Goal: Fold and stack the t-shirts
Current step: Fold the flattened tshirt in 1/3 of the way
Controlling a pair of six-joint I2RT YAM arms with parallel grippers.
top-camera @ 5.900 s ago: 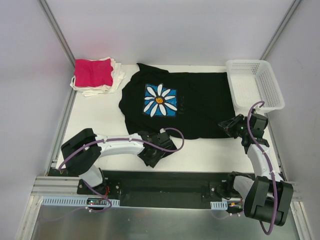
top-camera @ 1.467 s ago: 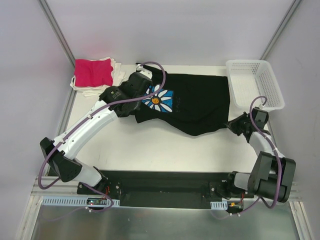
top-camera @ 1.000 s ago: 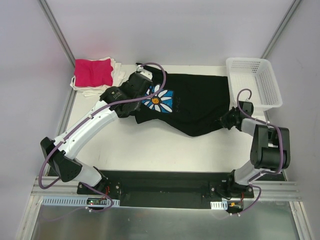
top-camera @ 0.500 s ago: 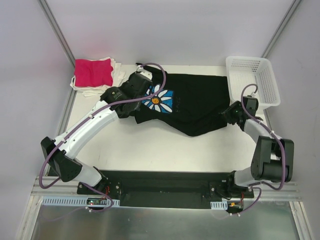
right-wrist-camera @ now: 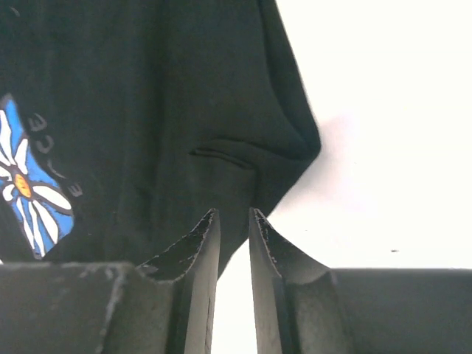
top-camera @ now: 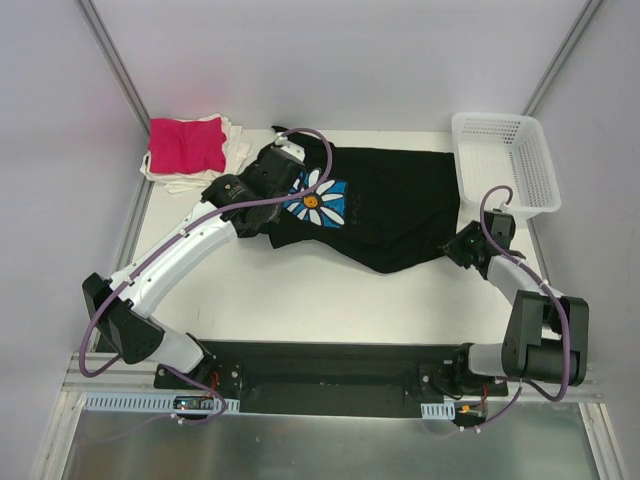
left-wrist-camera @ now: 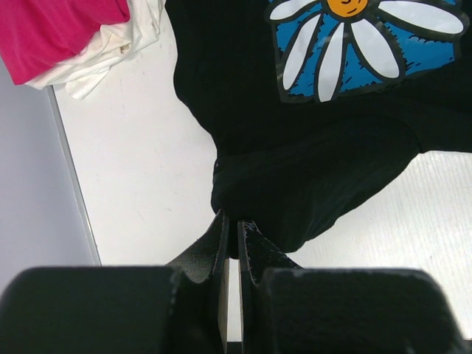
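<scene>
Black shirt [top-camera: 395, 205] mid-desk [top-camera: 300, 295] now has its near-left hem hauled up toward the daisy by left tool [left-wrist-camera: 231, 221], clamped on cloth; right tool [right-wrist-camera: 234, 214] at right corner, nearly closed, grip unclear, so first fold is half-done.

The top camera sits high above and behind the arm bases, looking down and forward over the whole desk [top-camera: 300, 290], far enough off to take in the basket [top-camera: 495, 122] and the folded pile [top-camera: 190, 150] at the back corners. The left wrist camera rides just behind the left end effector [left-wrist-camera: 232, 225], looking along its fingers [left-wrist-camera: 206, 251], close over the black t-shirt [left-wrist-camera: 295, 162], its daisy print [left-wrist-camera: 361, 37] and the pile's edge. The right wrist camera looks likewise past the right end effector [right-wrist-camera: 232, 212], very near the same shirt's other end. All three views share the shirt and the print.
</scene>
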